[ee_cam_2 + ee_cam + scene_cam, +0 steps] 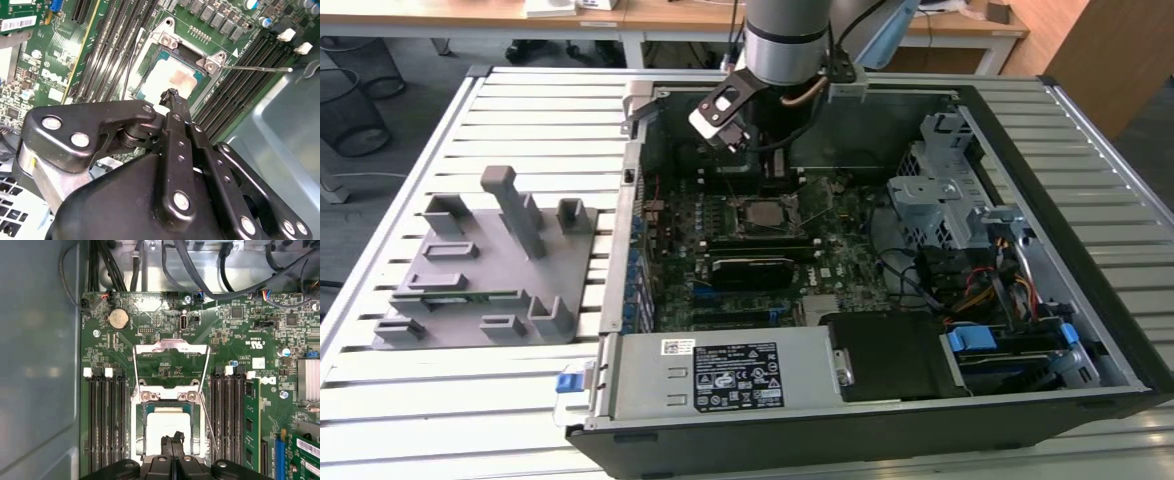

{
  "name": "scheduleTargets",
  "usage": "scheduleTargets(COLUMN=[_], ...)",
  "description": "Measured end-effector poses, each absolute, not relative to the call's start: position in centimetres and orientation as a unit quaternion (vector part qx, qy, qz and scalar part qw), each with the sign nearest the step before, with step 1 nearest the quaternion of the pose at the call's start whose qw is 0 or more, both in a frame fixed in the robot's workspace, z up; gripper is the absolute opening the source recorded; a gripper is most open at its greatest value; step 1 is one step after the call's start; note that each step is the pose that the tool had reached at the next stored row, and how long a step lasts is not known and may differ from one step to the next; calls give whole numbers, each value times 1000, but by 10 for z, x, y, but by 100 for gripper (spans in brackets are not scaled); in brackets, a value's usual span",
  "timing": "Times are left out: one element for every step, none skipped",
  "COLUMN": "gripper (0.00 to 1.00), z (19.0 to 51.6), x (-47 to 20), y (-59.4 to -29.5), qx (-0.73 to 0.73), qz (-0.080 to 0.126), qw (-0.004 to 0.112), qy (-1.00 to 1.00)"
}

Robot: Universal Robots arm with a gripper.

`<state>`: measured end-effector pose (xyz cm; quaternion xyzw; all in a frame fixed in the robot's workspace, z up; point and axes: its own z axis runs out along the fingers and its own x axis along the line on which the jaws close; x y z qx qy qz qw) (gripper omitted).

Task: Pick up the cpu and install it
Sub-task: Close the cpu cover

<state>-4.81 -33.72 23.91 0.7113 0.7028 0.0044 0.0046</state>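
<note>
Currently the arm (787, 40) reaches down into the open computer case (1087, 300), which lies on its side on the slatted worktop (520, 100).

Gripper (172, 439): in both wrist views the two black fingers are drawn together at the tips, with no visible gap and nothing clamped between them. The same tip (172, 95) shows directly over the socket area.

The cpu (157, 427) lies flat inside the motherboard socket (197, 405), silver-grey top facing up and pale edge squared with the socket walls. In the second wrist view the cpu (165, 75) appears seated level, not tilted. The fingertips sit over its near half; whether they touch the metal top or hang just above it cannot be told.

Socket hardware: the load plate (171, 346) is swung open and stands clear of the cpu. The thin retention lever (260, 68) is unlatched and angles out across the memory slots (240, 65).

Surroundings:
- Black memory slots flank the socket on both sides (105, 420).
- A green memory stick (249, 430) stands in the slot farthest from the socket on one side.
- A coin cell (119, 318) sits on the board beyond the load plate.
- In the exterior view, a grey parts fixture (480, 270) sits on the worktop to the exterior view's left of the case, well apart from the gripper.
</note>
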Motion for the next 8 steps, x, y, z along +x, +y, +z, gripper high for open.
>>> scheduleTargets(gripper=[11, 11, 11, 11, 11, 11, 11, 11], z=[241, 243, 244, 246, 247, 247, 248, 249], x=[-48, -48, -48, -48, -48, -48, -48, -48], y=[-337, -337, -337, -337, -337, -337, -337, -337], qx=[711, 711, 711, 711, 711, 711, 711, 711], qz=[4, 4, 4, 4, 4, 4, 5, 5], qw=[5, 5, 5, 5, 5, 5, 4, 5], qy=[703, 703, 703, 703, 703, 703, 703, 703])
